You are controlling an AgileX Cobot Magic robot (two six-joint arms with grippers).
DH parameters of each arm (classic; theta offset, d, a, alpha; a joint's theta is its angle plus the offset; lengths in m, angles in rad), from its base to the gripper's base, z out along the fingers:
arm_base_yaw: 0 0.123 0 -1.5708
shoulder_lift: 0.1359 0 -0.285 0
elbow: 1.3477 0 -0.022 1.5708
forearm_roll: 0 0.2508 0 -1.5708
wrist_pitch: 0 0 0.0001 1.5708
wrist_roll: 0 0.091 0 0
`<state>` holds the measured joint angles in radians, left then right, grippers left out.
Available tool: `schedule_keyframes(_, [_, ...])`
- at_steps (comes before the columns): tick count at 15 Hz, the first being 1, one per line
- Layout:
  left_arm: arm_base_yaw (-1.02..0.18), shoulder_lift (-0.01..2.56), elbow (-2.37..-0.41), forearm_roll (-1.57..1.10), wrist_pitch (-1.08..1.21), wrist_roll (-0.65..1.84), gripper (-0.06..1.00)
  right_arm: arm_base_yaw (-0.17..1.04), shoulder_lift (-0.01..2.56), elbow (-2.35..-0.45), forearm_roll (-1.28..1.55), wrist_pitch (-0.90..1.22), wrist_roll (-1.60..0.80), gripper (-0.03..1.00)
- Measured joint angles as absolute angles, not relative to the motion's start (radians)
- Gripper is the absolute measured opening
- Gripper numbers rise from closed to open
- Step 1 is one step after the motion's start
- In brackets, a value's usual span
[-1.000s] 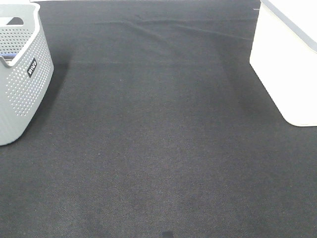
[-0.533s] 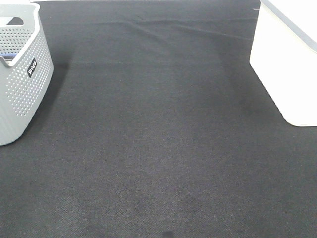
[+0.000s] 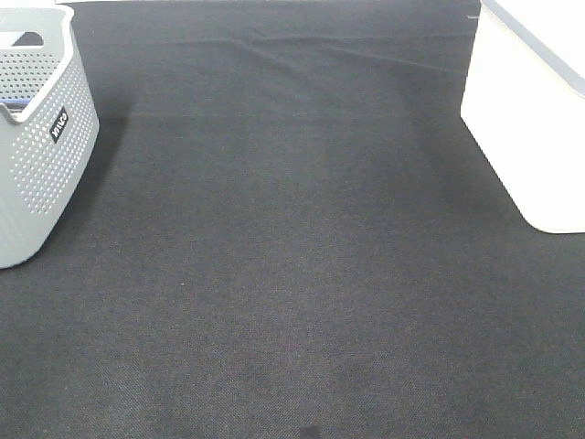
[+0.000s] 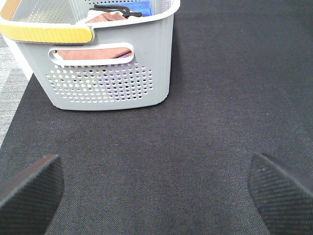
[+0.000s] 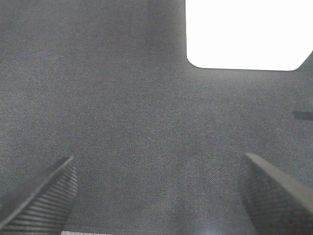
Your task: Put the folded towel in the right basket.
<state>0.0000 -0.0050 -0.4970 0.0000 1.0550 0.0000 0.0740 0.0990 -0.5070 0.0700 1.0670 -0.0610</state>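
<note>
A grey perforated basket [image 3: 41, 160] stands at the far left. In the left wrist view its wall [image 4: 107, 83] faces me, and folded towels lie inside: a rust-brown one [image 4: 90, 53] shows through the handle slot and a blue one [image 4: 139, 7] lies further in. The white right basket [image 3: 530, 119] stands at the far right and also shows in the right wrist view [image 5: 244, 34]. My left gripper [image 4: 156, 196] is open and empty, short of the grey basket. My right gripper [image 5: 156, 196] is open and empty, short of the white basket. Neither gripper shows in the exterior view.
A black cloth mat [image 3: 292, 256] covers the table between the two baskets, with a few creases [image 3: 274, 46] at the back. The grey basket has a yellow rim grip [image 4: 49, 33], and a thin black object [image 4: 115, 9] lies on its towels.
</note>
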Motion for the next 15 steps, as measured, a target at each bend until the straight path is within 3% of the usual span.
schedule_keyframes(5, [0.0,-0.005,-0.497,0.0,1.055,0.0,0.97,-0.004,0.067,-0.507,0.074,1.067,-0.063,0.84])
schedule_keyframes(15, [0.0,-0.005,-0.497,0.0,1.055,0.0,0.97,-0.006,-0.006,-0.507,0.082,1.067,-0.063,0.84])
